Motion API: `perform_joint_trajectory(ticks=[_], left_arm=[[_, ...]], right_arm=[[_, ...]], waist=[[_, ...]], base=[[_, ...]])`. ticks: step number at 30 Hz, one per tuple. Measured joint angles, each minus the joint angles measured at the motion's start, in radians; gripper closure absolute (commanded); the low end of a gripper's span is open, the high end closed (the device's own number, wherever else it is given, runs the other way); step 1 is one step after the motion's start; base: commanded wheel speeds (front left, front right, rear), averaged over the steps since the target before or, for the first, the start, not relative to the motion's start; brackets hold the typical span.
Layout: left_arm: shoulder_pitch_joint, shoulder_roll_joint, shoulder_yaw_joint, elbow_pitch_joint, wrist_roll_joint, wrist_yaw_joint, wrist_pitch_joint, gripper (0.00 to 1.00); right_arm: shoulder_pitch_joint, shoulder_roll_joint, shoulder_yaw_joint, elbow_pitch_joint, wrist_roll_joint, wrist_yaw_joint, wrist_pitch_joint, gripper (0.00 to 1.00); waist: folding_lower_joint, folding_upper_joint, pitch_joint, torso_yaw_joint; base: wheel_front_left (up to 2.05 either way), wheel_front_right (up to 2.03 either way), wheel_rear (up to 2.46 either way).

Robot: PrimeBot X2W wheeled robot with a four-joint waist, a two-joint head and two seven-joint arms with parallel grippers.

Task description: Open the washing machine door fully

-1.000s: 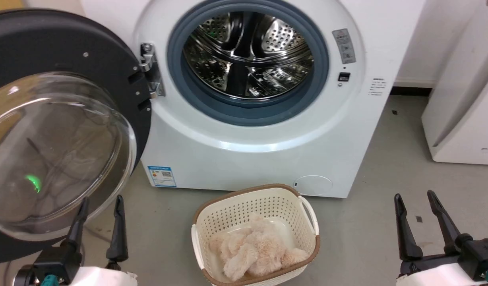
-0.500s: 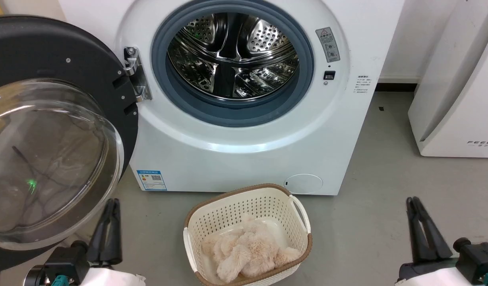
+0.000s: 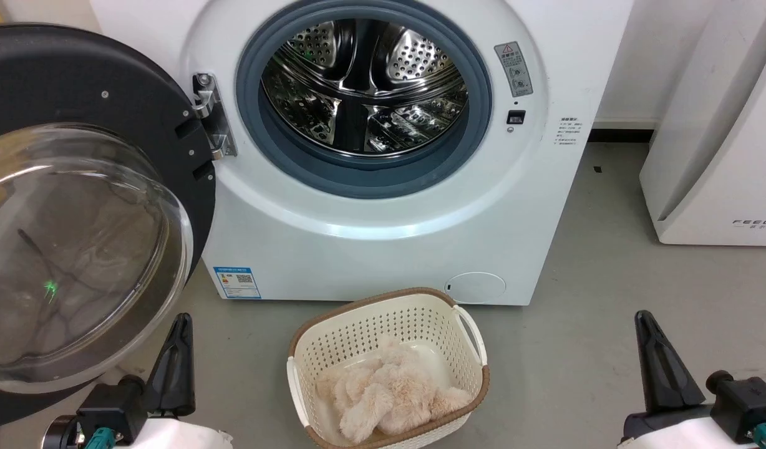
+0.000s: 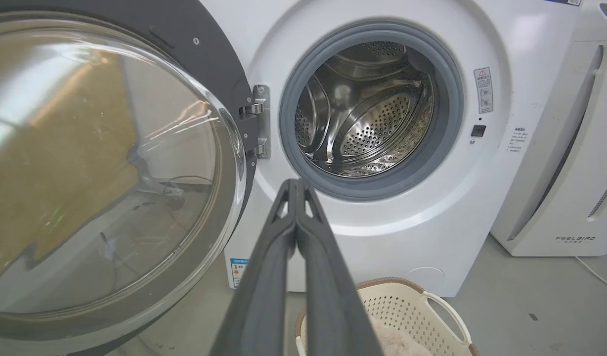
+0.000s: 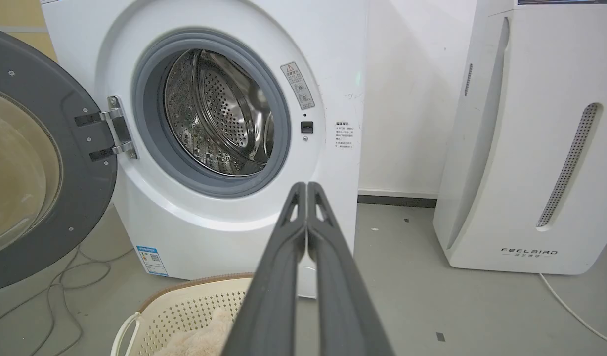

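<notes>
Head view, read left to right.

The washing machine door [image 3: 77,81] stands swung wide on the left. Its inner face and bulging glass bowl [image 3: 77,249] are turned toward the room, and its left part runs out of frame. It hangs from a metal hinge [image 3: 213,115] on the left of the washing machine [image 3: 370,249]. Measured against the machine, the door's angle looks the same as a second ago. The whole picture slid a little in that time, so the camera moved, not the door.

Left claw [image 3: 183,323]: low in frame, near the bowl's lower edge. A second ago its two fingers stood spread, and half a second ago they were almost together. Now they are pressed into one dark blade, clenched on nothing. The left wrist view agrees: the fingers meet along their length, clear of the door.

Centre: the grey rubber ring [image 3: 358,181] and steel drum [image 3: 364,87] are fully exposed. A blue label [image 3: 236,284] sits low on the front. On the floor [image 3: 576,324] before the machine is a cream basket [image 3: 370,330] with a fluffy beige cloth [image 3: 389,393] inside, unmoved.

Right claw [image 3: 645,323]: low right, over bare floor, well apart from the machine. It shows the same change, spread earlier and now clenched empty.

Far right: a white slanted appliance [image 3: 713,156].
</notes>
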Motion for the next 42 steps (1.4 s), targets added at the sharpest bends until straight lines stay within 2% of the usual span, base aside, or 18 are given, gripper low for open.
perform_joint_trajectory(ticks=[42], left_arm=[[-0.004, -0.005, -0.035, -0.016, 0.036, 0.043, 0.080, 1.00]], right_arm=[[-0.009, 0.000, 0.021, -0.005, -0.028, 0.000, 0.082, 1.00]], waist=[[0.0000, 0.0000, 0.007, -0.008]], base=[[0.00, 0.00, 0.00]])
